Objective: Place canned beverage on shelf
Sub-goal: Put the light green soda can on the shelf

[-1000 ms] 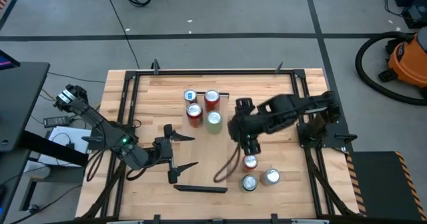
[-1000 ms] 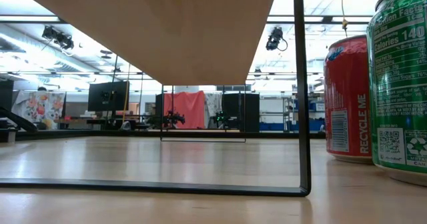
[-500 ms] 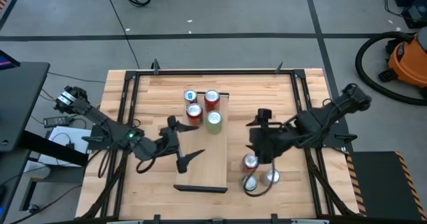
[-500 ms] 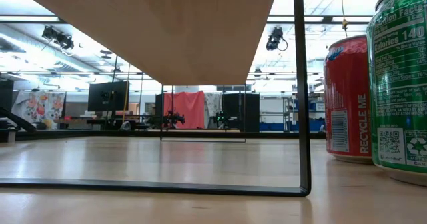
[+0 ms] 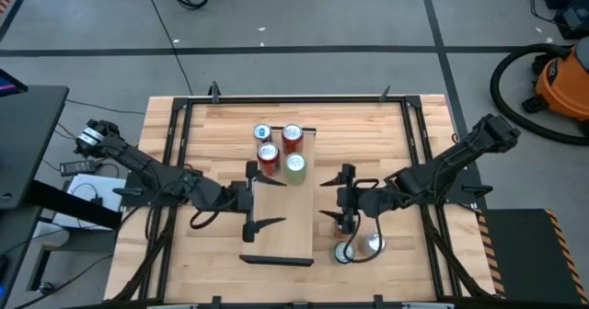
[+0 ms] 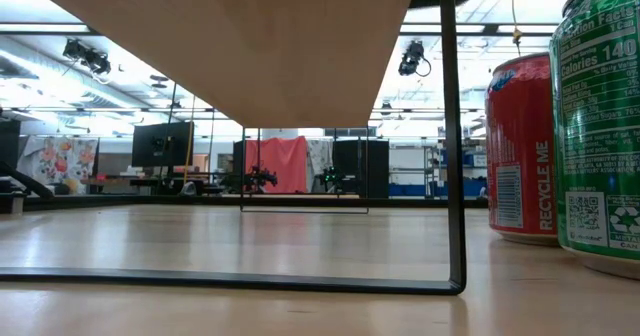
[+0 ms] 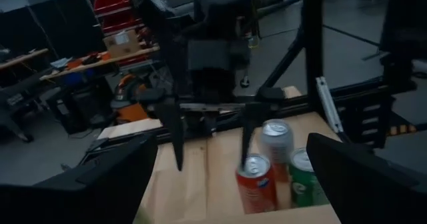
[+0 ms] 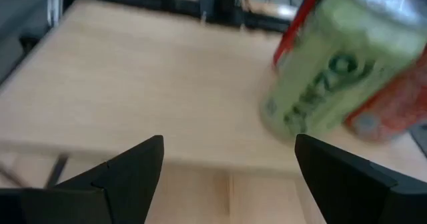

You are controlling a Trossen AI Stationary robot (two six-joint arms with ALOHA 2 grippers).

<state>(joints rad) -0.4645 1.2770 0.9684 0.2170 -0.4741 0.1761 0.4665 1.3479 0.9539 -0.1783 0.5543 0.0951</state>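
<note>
Up close, low view: a green can (image 6: 603, 126) at the picture's right edge, smooth printed metal, label reading "Calories 140" w/ a QR code and recycling mark; just beside it a red can (image 6: 521, 148) marked "RECYCLE ME" next to a barcode. Both stand upright on the slatted wooden tabletop (image 6: 250, 241). Overhead, the pale wood underside of the shelf (image 6: 260, 36), carried on a thin black metal leg frame (image 6: 452, 136).

From above, the shelf (image 5: 281, 203) is a long narrow plank of light wood w/ dark trim (image 5: 276, 260) at its near short end. On its far end stand four cans: a blue-topped can (image 5: 262, 132), two red cans (image 5: 292, 137) (image 5: 268, 156) and a pale green can (image 5: 294, 166), clustered and touching or nearly so. Three silver-topped cans (image 5: 343, 252) (image 5: 373, 245) stand on the tabletop off the shelf's right side, near its front end.

The left gripper (image 5: 260, 200) hangs over the shelf's left half, fingers spread wide, gripping nothing. The right gripper (image 5: 338, 197) sits at the shelf's right edge, just behind two of the loose cans, fingers likewise splayed and empty.

Left wrist view: red, silver and green cans (image 7: 257, 182) (image 7: 275, 141) (image 7: 303, 177) on the tabletop, the other arm's gripper beyond. Right wrist view: a blurred green can (image 8: 320, 77), lettering unreadable, w/ an orange-red can (image 8: 390, 104) behind.
</note>
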